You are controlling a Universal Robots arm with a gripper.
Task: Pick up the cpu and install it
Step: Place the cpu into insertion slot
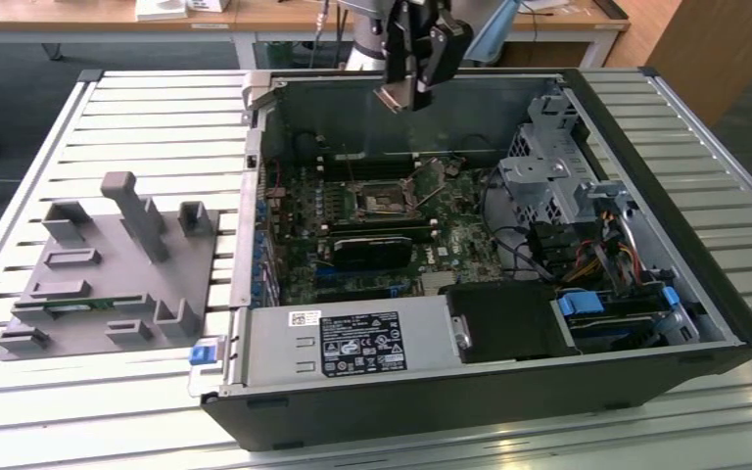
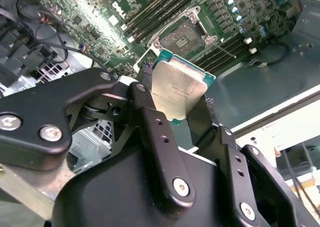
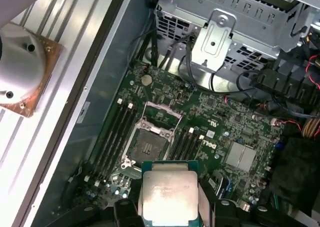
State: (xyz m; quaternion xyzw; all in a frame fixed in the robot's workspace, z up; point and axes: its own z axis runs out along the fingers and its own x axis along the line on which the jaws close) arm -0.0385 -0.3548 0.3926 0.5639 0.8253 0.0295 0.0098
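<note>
The cpu, a thin square chip with a silver-grey metal top and a green edge, is clamped between my black fingers; the first wrist view shows the cpu flat-on. My gripper is shut on it and hangs high above the back wall of the open computer case. The open motherboard socket lies below on the green board, with its frame lifted. In both wrist views the socket sits apart from the chip and nothing lies in it.
Memory slots flank the socket. A metal drive cage, cables and a power supply crowd the case. A grey fixture stands on the slatted table at the exterior view's left. A robot base on a copper-brown plate stands outside the case.
</note>
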